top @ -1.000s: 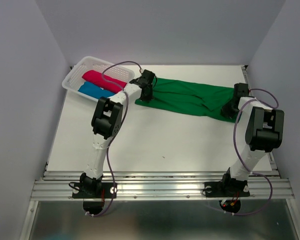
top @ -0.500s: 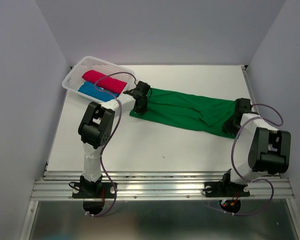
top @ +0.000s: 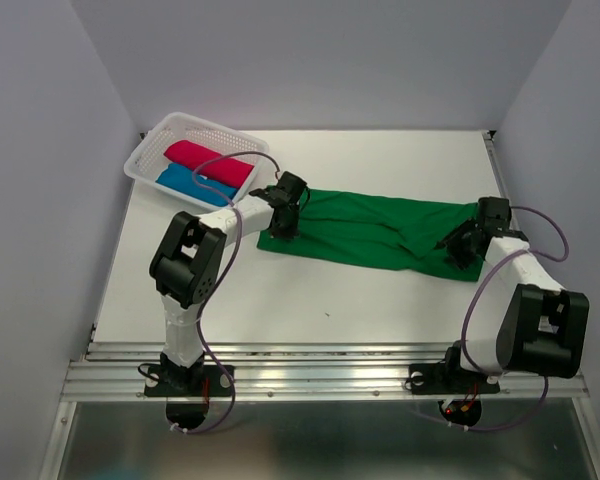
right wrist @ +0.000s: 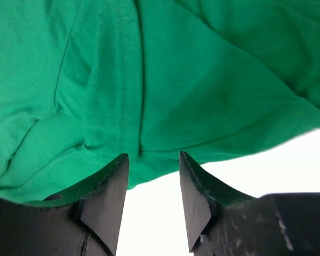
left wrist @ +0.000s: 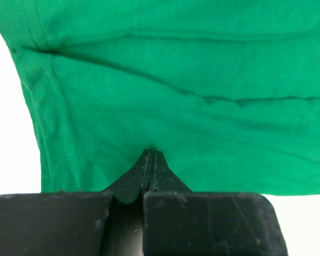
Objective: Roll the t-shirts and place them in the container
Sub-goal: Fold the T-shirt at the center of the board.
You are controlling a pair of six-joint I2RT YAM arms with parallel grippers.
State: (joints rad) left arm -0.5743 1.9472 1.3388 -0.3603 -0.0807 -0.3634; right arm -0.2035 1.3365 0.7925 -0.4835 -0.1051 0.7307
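The green t-shirt (top: 370,228) lies spread lengthwise across the middle of the table; it fills the left wrist view (left wrist: 192,64) and the top of the right wrist view (right wrist: 192,80). My left gripper (top: 285,217) is at the shirt's left end, its jaws shut with the tips (left wrist: 151,152) pinching the fabric. My right gripper (top: 467,246) is at the shirt's right end, open (right wrist: 153,154), with its fingers either side of the shirt's edge and bare table between them. A rolled crimson-pink t-shirt (top: 208,162) and a rolled blue one (top: 190,182) lie in the basket.
The white perforated basket (top: 145,158) stands at the far left corner of the table. Grey walls close in the left, right and back. A metal rail (top: 320,375) runs along the near edge by the arm bases.
Both grippers have moved towards the near edge, and the green shirt has shifted that way and flattened. The right gripper has now risen above the table.
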